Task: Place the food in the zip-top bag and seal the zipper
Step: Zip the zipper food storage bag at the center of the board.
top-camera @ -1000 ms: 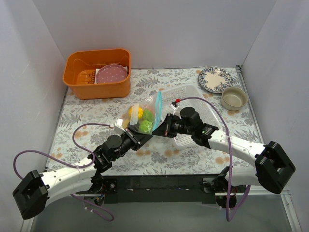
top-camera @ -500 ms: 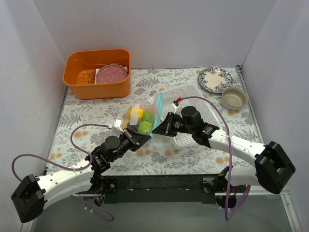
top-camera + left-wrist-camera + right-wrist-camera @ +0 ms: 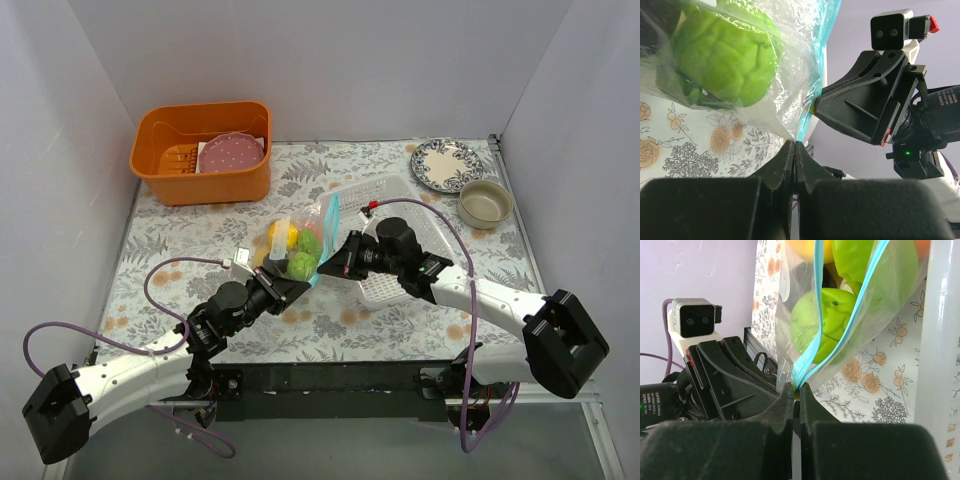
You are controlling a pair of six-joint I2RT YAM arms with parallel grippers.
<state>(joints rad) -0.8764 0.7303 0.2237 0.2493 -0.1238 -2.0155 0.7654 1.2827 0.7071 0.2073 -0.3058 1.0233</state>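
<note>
The clear zip-top bag (image 3: pixel 292 243) lies mid-table with yellow, orange and green food (image 3: pixel 300 263) inside it. Its teal-blue zipper (image 3: pixel 325 232) runs along the bag's right edge. My left gripper (image 3: pixel 300 285) is shut on the near corner of the bag, at the zipper's end (image 3: pixel 801 134). My right gripper (image 3: pixel 328 268) is shut on the zipper (image 3: pixel 805 371) at the same near corner, right beside the left one. A green piece (image 3: pixel 722 62) fills the left wrist view; green pieces (image 3: pixel 822 322) and an orange one show in the right wrist view. Beyond my pinch the two teal strips stand apart.
A white mesh basket (image 3: pixel 400 215) lies just right of the bag, under my right arm. An orange tub (image 3: pixel 205 150) with a pink plate stands at the back left. A patterned plate (image 3: pixel 445 163) and a beige bowl (image 3: pixel 485 203) sit at the back right.
The right gripper has shifted slightly away from me; the left one has stayed nearly in place. Both stay shut on the bag.
</note>
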